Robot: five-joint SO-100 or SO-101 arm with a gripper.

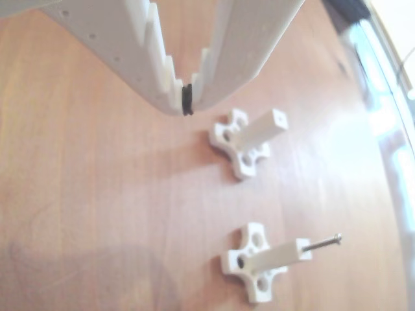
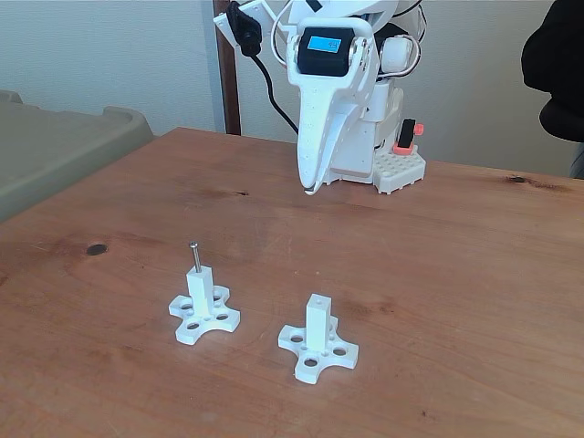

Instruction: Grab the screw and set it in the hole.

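Observation:
The thin silvery screw [image 1: 322,243] [image 2: 194,255] stands in the hole in the end face of one white square post [image 1: 279,256] [image 2: 203,290] on a cross-shaped base, its head sticking out above the post. A second white post [image 1: 260,127] [image 2: 318,321] shows an empty hole [image 1: 280,119] in its end face. My gripper [image 1: 187,103] [image 2: 310,187] hangs above the table behind both posts, shut, with nothing between its toothed white fingers. A black band sits at the fingertips.
The wooden table [image 2: 456,274] carries the arm's white base [image 2: 392,169] at the back. A grey bin [image 2: 55,146] stands off the table's left edge in the fixed view. A dark knot [image 2: 96,249] marks the wood at the left.

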